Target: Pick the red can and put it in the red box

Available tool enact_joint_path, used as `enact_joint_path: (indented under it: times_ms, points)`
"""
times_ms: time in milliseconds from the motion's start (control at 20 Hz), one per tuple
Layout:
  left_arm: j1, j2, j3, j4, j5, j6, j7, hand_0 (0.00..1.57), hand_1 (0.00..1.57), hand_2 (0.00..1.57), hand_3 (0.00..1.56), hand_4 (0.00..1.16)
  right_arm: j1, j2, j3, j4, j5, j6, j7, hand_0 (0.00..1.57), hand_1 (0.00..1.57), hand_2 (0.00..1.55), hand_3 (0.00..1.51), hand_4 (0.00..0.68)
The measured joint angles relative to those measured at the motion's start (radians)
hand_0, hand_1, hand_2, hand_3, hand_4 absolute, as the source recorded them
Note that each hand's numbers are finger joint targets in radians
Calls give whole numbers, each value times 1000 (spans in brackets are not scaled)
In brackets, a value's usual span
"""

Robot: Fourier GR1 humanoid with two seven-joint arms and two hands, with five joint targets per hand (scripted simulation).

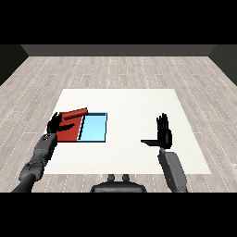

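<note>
The red can (75, 114) lies on its side, tilted, over the far edge of the red tray (69, 133), which sits at the table's left. My left hand (55, 123) is at the tray's left side, just left of the can, with its fingers straight and spread and its thumb reaching toward the can. I cannot tell whether the can rests on the tray or hangs just above it. My right hand (163, 133) stands upright over the right half of the table, fingers straight and thumb out to the left, holding nothing.
A light blue tray (94, 128) lies against the red tray's right side. The white table (134, 106) stretches between the trays and my right hand. A wooden floor surrounds the table.
</note>
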Motion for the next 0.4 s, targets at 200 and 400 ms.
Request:
enact_joint_path:
  times_ms: [200,400]
  points:
    - [9,-77,107,-129,136,-147,-184,0,0,0,0,0,1,-7,5,0,0,19,-7,0,0,0,0,0]
    - [58,-204,127,-264,205,-261,-328,0,0,0,0,0,23,-22,10,5,15,38,-26,0,0,0,0,0]
